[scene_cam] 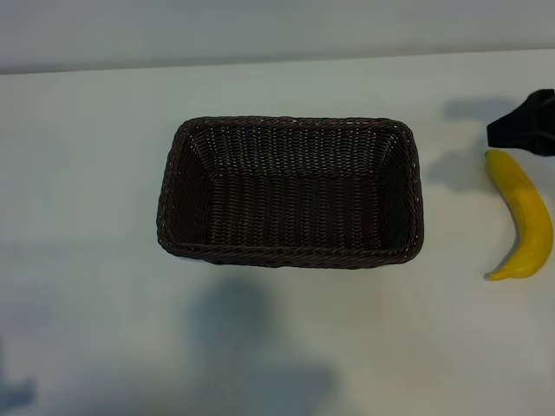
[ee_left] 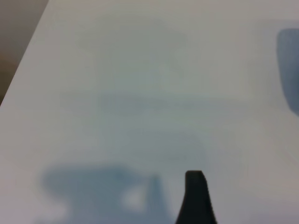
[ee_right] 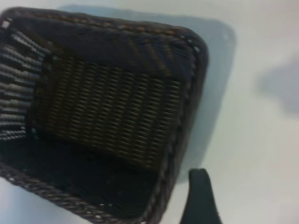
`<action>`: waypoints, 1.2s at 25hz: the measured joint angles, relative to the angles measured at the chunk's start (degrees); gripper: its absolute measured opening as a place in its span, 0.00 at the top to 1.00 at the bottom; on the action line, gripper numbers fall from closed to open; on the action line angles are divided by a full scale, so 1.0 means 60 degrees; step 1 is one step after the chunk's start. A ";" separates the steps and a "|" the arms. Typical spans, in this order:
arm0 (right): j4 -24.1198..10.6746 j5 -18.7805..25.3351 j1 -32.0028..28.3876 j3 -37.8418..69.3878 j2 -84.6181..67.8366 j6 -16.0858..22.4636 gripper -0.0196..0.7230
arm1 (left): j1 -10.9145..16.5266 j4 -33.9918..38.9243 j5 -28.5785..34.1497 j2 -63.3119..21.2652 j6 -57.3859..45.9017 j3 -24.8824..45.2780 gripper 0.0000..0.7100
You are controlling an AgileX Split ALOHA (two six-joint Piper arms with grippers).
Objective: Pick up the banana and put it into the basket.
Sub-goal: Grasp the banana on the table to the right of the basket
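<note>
The dark brown woven basket (scene_cam: 290, 130) stands empty at the middle of the white table and fills most of the right wrist view, where its rim (ee_right: 187, 116) shows. The yellow banana (scene_cam: 525, 217) lies on the table to the basket's right, curved, with its stem tip toward the front. My right gripper (scene_cam: 520, 126) hovers just behind the banana's far end, not touching it. It is open, and one dark finger (ee_right: 201, 200) shows beside the basket's corner. My left gripper is outside the exterior view. One of its fingers (ee_left: 196, 198) hangs over bare table, open and holding nothing.
The white table (scene_cam: 104, 329) spreads around the basket on all sides. Its back edge meets a grey wall (scene_cam: 260, 35). In the left wrist view the table's edge (ee_left: 23, 70) runs diagonally, with a dark floor beyond it.
</note>
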 joint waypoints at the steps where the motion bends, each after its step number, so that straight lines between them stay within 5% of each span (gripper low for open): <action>1: -0.0250 0.0124 0.0000 -0.0229 0.0212 0.0251 0.28 | 0.0000 0.0000 0.0000 0.0000 0.0009 0.0000 0.21; 6: -0.1522 0.0710 0.0151 -0.1120 0.1264 0.1677 0.28 | 0.0000 -0.0008 0.0000 0.0000 0.0008 0.0000 0.21; 15: -0.5799 0.0935 0.1361 -0.1439 0.2286 0.5664 0.28 | 0.0000 -0.0008 0.0000 0.0000 0.0008 0.0000 0.21; 18: -0.6687 0.0914 0.1365 -0.1439 0.2587 0.6334 0.27 | 0.0000 -0.0008 0.0000 0.0000 0.0008 0.0000 0.21; 22: -0.7167 0.0800 0.1365 -0.1446 0.3046 0.6636 0.25 | 0.0000 -0.0008 0.0000 0.0000 0.0008 0.0000 0.21; 30: -0.7247 0.0313 0.1342 -0.1524 0.4006 0.6623 0.24 | 0.0000 -0.0008 0.0000 0.0000 0.0008 0.0000 0.21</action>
